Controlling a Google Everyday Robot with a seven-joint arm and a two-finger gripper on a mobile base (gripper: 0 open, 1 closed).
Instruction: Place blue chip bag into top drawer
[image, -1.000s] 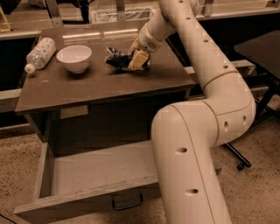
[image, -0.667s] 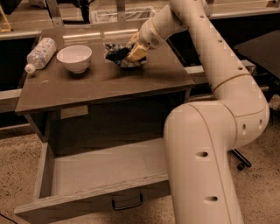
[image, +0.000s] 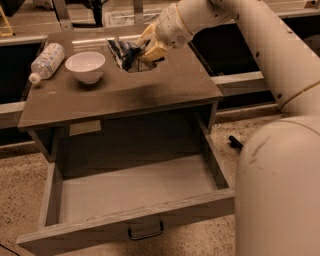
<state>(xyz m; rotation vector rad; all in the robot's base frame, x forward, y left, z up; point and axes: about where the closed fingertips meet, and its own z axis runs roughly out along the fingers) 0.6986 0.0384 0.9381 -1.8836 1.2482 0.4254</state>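
Up front, the white arm (image: 280, 60) is the biggest thing in view, filling the right side and reaching from the lower right corner up and across to the back of the table (image: 125, 95). The grey-brown table stands on a speckled floor (image: 20, 185). Its drawer (image: 135, 187) is pulled well out toward the camera, with the pale inside showing and a small black handle (image: 145, 232) on the front panel. Behind the drawer, the cavity under the tabletop is dark.

On the left half of the tabletop, a white bowl (image: 86, 66) sits upright. Just beside it on the left, a clear bottle (image: 46, 61) lies on its side along the left edge, its cap pointing toward the near side.

The bag (image: 124, 52), dark blue with silvery patches, is at the back middle of the tabletop, to the right of the bowl and apart from it. It is well behind the drawer opening, not over it. A dark shadow lies on the wood under and to the right of the bag. Whether the bag's lower edge still touches the table cannot be told.

The gripper (image: 150, 49) is right against the bag's right side, coming in from the upper right. Its yellowish fingers (image: 156, 50) are closed narrow on the bag's right edge, so the bag sticks out to the left of the gripper, crumpled.

A small black object (image: 235, 142) lies on the floor to the right of the table.
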